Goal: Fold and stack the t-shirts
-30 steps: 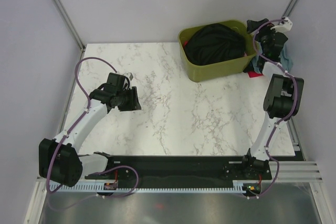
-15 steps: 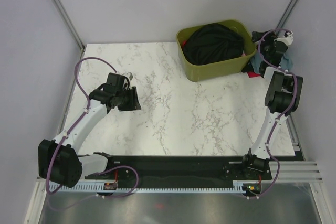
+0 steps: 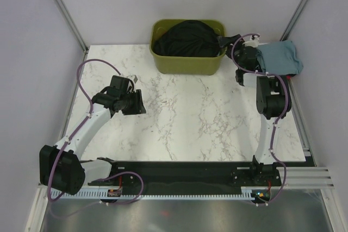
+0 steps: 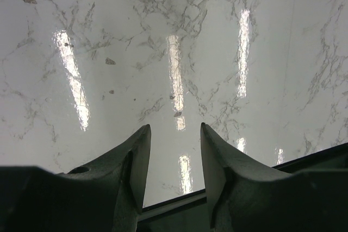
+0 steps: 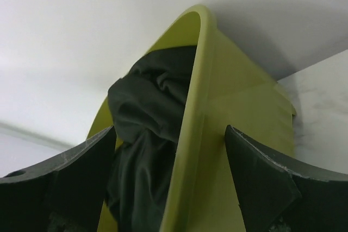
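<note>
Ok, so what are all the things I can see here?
white marble-patterned table: one, white with grey veins, under everything
olive-green plastic bin: one, olive green, far middle of the table
heap of black cotton t-shirts: number unclear, black, piled inside the bin
dusty teal-blue cotton t-shirt: one, teal-blue, folded flat at the far right corner
left gripper: one, black, open and empty, above the bare left side of the table
right gripper: one, black, open, a finger on each side of the bin's right rim
</note>
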Robot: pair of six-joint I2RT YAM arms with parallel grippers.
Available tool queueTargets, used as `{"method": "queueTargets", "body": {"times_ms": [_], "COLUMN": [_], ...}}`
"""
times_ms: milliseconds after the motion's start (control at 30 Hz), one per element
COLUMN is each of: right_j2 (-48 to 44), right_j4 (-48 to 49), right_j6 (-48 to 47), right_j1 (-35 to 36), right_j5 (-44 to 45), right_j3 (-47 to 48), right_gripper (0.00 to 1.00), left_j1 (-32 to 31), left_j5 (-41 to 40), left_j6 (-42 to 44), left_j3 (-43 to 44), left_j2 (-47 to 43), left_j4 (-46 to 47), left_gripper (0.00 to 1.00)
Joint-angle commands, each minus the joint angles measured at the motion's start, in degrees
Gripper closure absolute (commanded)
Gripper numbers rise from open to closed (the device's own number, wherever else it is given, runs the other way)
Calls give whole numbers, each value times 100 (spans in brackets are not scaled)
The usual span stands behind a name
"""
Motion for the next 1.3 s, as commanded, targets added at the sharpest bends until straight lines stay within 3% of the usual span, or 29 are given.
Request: {"method": "queueTargets", "body": {"times_ms": [0,67,267,333,500,967,1267], "right_j2": [143,188,-162,-172,249,2024,2175], "right_j4": [-101,-471,-2789,-4081,-5927,-7284,-7319], "right_j6": [70,-149,-2116,-3184,-4359,-5371,-5503], "right_j1": [171,74,-348,-374,-436,-383,-269], "right_j5": [-360,-457,-107,656,2011,3523,3542], "right_j3": [422,737,1878,2363,3665,5581,5345], "right_gripper": [12,11,9,9,6,4,5], "left_j1": [-32,-32,-32,-32,-32,-32,-32], "left_j5": [-78,-78,-139,-139,-131,-43,-69], "left_j6": [242,241,250,250,259,250,259], "left_j3": [36,36,27,36,71,45,54], "left_j2": [-131,-122,-140,-157,-210,-228,-202], "left_j4": [35,35,35,35,35,35,35], "left_gripper": [51,51,51,51,51,51,51]}}
